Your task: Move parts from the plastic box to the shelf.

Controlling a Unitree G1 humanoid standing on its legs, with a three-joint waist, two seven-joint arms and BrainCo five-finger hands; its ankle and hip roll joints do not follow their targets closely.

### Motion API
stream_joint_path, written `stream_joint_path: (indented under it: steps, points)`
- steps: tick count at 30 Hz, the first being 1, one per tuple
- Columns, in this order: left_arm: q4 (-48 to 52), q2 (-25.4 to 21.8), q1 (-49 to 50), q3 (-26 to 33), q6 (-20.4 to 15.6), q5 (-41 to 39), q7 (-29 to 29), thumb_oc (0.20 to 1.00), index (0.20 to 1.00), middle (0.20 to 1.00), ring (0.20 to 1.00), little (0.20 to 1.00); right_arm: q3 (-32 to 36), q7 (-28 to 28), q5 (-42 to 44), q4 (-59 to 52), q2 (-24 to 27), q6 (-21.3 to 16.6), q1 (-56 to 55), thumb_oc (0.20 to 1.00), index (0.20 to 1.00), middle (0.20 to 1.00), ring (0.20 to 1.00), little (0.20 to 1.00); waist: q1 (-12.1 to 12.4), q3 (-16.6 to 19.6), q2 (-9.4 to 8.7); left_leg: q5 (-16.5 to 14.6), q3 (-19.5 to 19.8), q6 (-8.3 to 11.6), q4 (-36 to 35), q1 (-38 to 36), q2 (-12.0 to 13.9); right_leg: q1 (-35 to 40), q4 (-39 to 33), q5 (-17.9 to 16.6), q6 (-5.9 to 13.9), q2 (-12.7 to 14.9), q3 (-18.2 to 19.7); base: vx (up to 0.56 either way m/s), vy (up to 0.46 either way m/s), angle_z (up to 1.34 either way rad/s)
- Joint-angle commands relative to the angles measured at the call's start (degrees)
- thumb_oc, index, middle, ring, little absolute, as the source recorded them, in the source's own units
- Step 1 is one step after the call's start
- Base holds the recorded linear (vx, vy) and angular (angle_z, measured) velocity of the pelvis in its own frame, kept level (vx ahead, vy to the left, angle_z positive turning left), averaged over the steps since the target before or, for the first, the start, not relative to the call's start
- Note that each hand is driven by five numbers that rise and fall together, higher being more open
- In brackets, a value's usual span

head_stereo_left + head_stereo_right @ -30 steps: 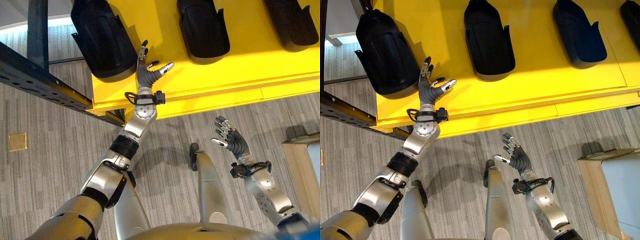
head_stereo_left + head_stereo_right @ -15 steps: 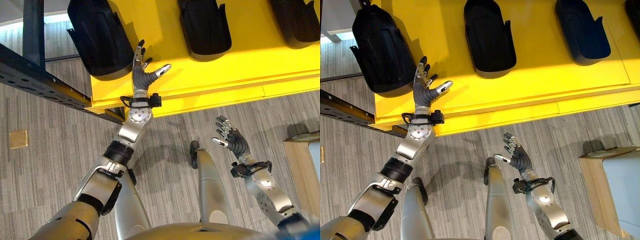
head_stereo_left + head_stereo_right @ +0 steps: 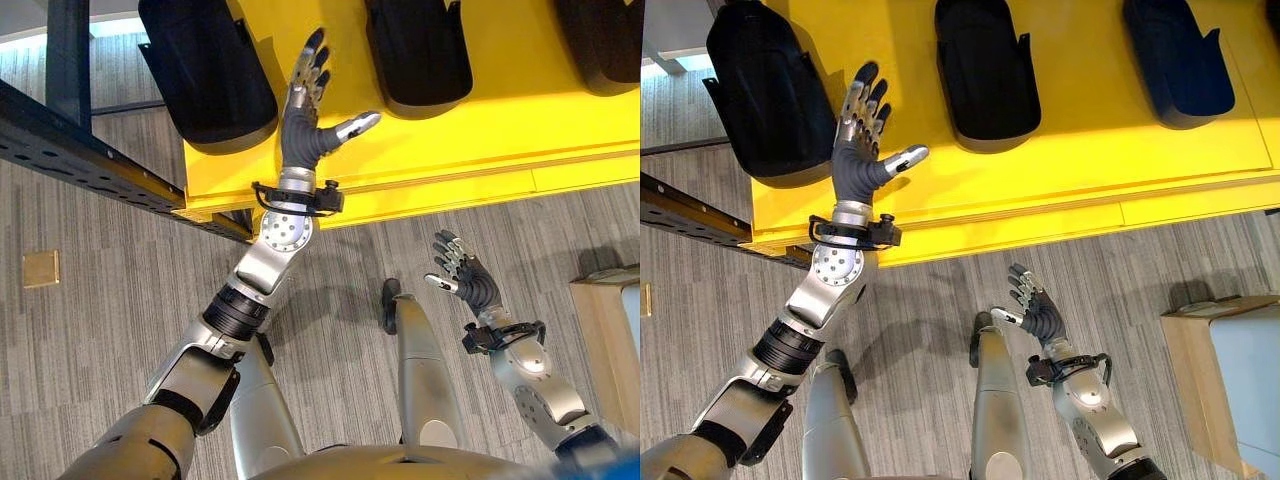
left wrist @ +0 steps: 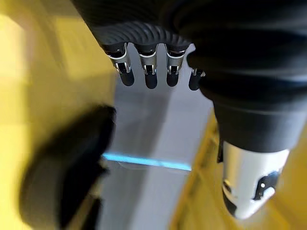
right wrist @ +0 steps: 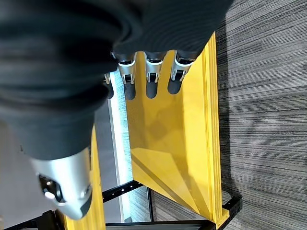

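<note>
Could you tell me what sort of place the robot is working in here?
Probably a workshop or a parts-handling test area set up indoors. A yellow shelf on a dark perforated metal frame holds a row of black moulded parts, and the floor is grey striped carpet.

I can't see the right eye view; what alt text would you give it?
The robot's left hand, fingers spread open, reaches over a yellow shelf beside a black part. Its right hand hangs open above grey carpet.

The yellow shelf carries black moulded parts (well apart, in a row).
</note>
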State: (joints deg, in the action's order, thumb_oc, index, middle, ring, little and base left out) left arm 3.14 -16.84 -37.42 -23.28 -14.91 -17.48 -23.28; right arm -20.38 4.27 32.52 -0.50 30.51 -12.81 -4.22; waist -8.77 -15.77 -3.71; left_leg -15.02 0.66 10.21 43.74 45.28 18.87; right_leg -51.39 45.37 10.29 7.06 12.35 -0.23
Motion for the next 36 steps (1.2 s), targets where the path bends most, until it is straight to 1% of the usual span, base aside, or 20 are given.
stream_joint_path:
  steps: [1,6,8,9,10,12,13,14,16,17,18,20,21,25,26,28,31,32,35,36]
  points:
    - [4.22,-0.79,-3.87,-2.36,-4.18,-1.06,1.33,1.000,1.000,1.000,1.000,1.000,1.90,0.40,0.88,-3.88,2.20,-3.63,0.09,1.000,1.000,1.000,1.000,1.000,-0.29,1.26,0.56,5.72,-0.51,-3.87,-3.29,4.37,-2.61,2.72,-0.93,0.14,-2.06,-0.02,-1.61,0.00,0.000,0.00]
    - [7.14,-0.86,-5.48,-1.61,-5.29,-1.01,0.39,1.000,1.000,1.000,1.000,1.000,1.76,0.75,0.46,-3.84,2.36,-3.78,0.25,1.000,1.000,1.000,1.000,1.000,-0.08,1.12,0.68,5.74,-0.45,-3.82,-3.32,4.17,-2.56,2.91,-0.90,0.25,-2.02,-0.09,-1.69,0.00,-0.006,0.02]
    - [6.91,-1.37,-6.18,-0.74,-5.35,1.01,-1.11,1.000,1.000,1.000,1.000,1.000,1.55,0.80,0.35,-3.70,2.49,-3.84,0.38,1.000,1.000,1.000,1.000,1.000,-0.07,1.16,0.69,5.72,-0.41,-3.79,-3.33,4.10,-2.54,2.93,-0.88,0.26,-2.02,-0.14,-1.65,0.00,0.000,0.00]
    - [4.49,-2.27,-7.26,0.83,-4.90,3.98,-3.54,1.000,1.000,1.000,1.000,1.000,1.45,0.67,0.24,-3.56,2.60,-3.97,0.36,1.000,1.000,1.000,1.000,1.000,-0.12,1.33,0.66,5.71,-0.42,-3.73,-3.17,4.11,-2.44,2.98,-0.85,0.28,-1.99,-0.08,-1.67,0.00,0.000,0.00]
    - [3.07,-2.53,-7.90,1.36,-4.51,5.22,-4.60,1.000,1.000,1.000,1.000,1.000,1.40,0.64,0.19,-3.46,2.71,-3.96,0.37,1.000,1.000,1.000,1.000,1.000,-0.19,1.45,0.64,5.72,-0.47,-3.69,-3.17,4.07,-2.40,3.03,-0.88,0.29,-1.99,-0.08,-1.64,0.00,0.000,0.00]
    - [1.43,-2.88,-8.57,1.84,-4.34,6.34,-5.52,1.000,1.000,1.000,1.000,1.000,1.44,0.57,0.19,-3.29,2.79,-3.94,0.42,1.000,1.000,1.000,1.000,1.000,-0.26,1.52,0.62,5.73,-0.44,-3.68,-3.13,4.06,-2.32,3.01,-0.85,0.29,-1.97,-0.05,-1.63,0.00,0.000,0.00]
    - [-2.03,-3.77,-9.71,3.21,-3.58,8.50,-7.35,1.000,1.000,1.000,1.000,1.000,1.43,0.20,0.29,-3.04,2.89,-3.95,0.21,1.000,1.000,1.000,1.000,1.000,-0.43,1.87,0.65,5.70,-0.56,-3.64,-3.06,4.00,-2.20,2.96,-0.82,0.31,-1.93,-0.07,-1.63,0.00,0.000,0.00]
    - [-2.13,-3.75,-9.79,3.18,-3.62,8.56,-7.42,1.000,1.000,1.000,1.000,1.000,1.42,0.19,0.30,-3.03,2.90,-3.96,0.24,1.000,1.000,1.000,1.000,1.000,-0.44,1.86,0.66,5.70,-0.57,-3.64,-3.07,4.01,-2.20,2.95,-0.82,0.31,-1.93,-0.07,-1.62,0.00,0.000,0.00]
    - [-7.12,-5.26,-11.76,5.31,-2.48,10.98,-10.18,1.000,1.000,1.000,1.000,1.000,1.27,-0.45,0.39,-2.71,3.09,-3.97,0.10,1.000,1.000,1.000,1.000,1.000,-0.62,2.38,0.68,5.59,-0.71,-3.56,-2.95,3.99,-2.05,2.84,-0.87,0.26,-1.87,-0.18,-1.49,0.00,0.000,0.00]
    - [-7.19,-5.26,-11.80,5.31,-2.52,11.00,-10.23,1.000,1.000,1.000,1.000,1.000,1.26,-0.46,0.40,-2.72,3.11,-3.98,0.11,1.000,1.000,1.000,1.000,1.000,-0.64,2.39,0.68,5.58,-0.72,-3.56,-2.94,4.01,-2.05,2.82,-0.87,0.26,-1.87,-0.19,-1.47,0.00,0.000,0.00]
    - [-9.12,-5.99,-12.92,5.68,-1.58,12.79,-11.31,1.000,1.000,1.000,1.000,1.000,1.10,-0.67,0.59,-2.32,3.12,-3.87,0.04,1.000,1.000,1.000,1.000,1.000,-0.73,2.68,0.70,5.60,-0.72,-3.54,-2.99,4.00,-1.97,2.77,-0.88,0.27,-1.84,-0.21,-1.47,0.00,0.000,0.00]
    - [-11.54,-6.92,-14.18,6.53,-1.10,13.06,-12.08,1.000,1.000,1.000,1.000,1.000,1.41,-0.94,0.71,-2.20,3.26,-3.80,0.03,1.000,1.000,1.000,1.000,1.000,-0.89,3.03,0.74,5.54,-0.81,-3.55,-2.76,4.22,-1.89,2.60,-0.73,0.34,-1.81,-0.25,-1.38,0.02,0.007,0.00]
    - [-15.22,-8.50,-16.56,7.24,0.31,14.12,-13.36,1.000,1.000,1.000,1.000,1.000,1.62,-1.16,0.71,-1.84,3.47,-3.47,-0.37,1.000,1.000,1.000,1.000,1.000,-1.06,3.58,0.83,5.57,-0.91,-3.47,-2.79,4.19,-1.76,2.67,-0.88,0.34,-1.77,-0.21,-1.37,0.04,0.010,0.00]
    - [-19.23,-10.21,-19.47,7.77,1.94,15.63,-15.06,1.000,1.000,1.000,1.000,1.000,1.93,-1.87,1.08,-2.14,3.78,-3.23,-0.80,1.000,1.000,1.000,1.000,1.000,-1.37,4.19,0.94,5.51,-0.99,-3.42,-2.73,4.26,-1.58,2.55,-0.89,0.37,-1.61,-0.10,-1.38,0.03,0.009,0.00]
    - [-22.52,-10.90,-21.64,7.58,3.66,16.91,-16.16,1.000,1.000,1.000,1.000,1.000,1.93,-2.19,1.34,-2.11,4.24,-3.04,-1.13,1.000,1.000,1.000,1.000,1.000,-1.60,4.47,1.00,5.45,-0.97,-3.40,-2.60,4.19,-1.54,2.59,-0.83,0.37,-1.55,-0.13,-1.30,0.04,0.008,0.00]
    - [-24.12,-11.43,-22.71,7.15,3.89,16.91,-16.26,1.000,1.000,1.000,1.000,1.000,2.18,-2.34,1.47,-2.13,4.35,-2.93,-1.22,1.000,1.000,1.000,1.000,1.000,-1.66,4.50,1.00,5.45,-1.01,-3.37,-2.58,4.18,-1.50,2.60,-0.78,0.41,-1.55,-0.12,-1.28,0.00,0.000,0.00]
    - [-29.98,-13.25,-26.48,6.42,6.10,17.44,-17.62,1.000,1.000,1.000,1.000,1.000,2.63,-2.73,1.35,-2.48,4.98,-2.45,-2.02,1.000,1.000,1.000,1.000,1.000,-2.07,5.11,1.08,5.41,-0.94,-3.33,-2.55,4.02,-1.36,2.78,-0.86,0.51,-1.43,-0.19,-1.12,0.01,0.004,-0.01]
    - [-30.11,-13.25,-26.61,6.36,6.05,17.42,-17.64,1.000,1.000,1.000,1.000,1.000,2.67,-2.72,1.35,-2.52,4.96,-2.42,-2.02,1.000,1.000,1.000,1.000,1.000,-2.06,5.09,1.07,5.41,-0.93,-3.33,-2.54,4.03,-1.36,2.77,-0.86,0.52,-1.43,-0.20,-1.12,0.04,0.010,-0.02]
    - [-36.38,-15.39,-29.48,5.48,7.95,18.05,-18.07,1.000,1.000,1.000,1.000,1.000,3.06,-3.41,1.41,-3.02,5.66,-1.85,-2.24,1.000,1.000,1.000,1.000,1.000,-2.35,5.59,1.16,5.30,-0.98,-3.26,-2.33,3.96,-1.32,2.79,-0.76,0.61,-1.34,-0.22,-0.97,0.03,0.009,-0.01]
    - [-40.33,-16.56,-31.32,4.22,8.90,17.90,-17.59,1.000,1.000,1.000,1.000,1.000,3.57,-3.81,1.25,-3.48,6.29,-1.59,-2.69,1.000,1.000,1.000,1.000,1.000,-2.58,5.77,1.18,5.24,-1.07,-3.23,-2.32,3.75,-1.36,2.98,-0.89,0.67,-1.31,-0.19,-0.89,0.03,0.013,-0.03]
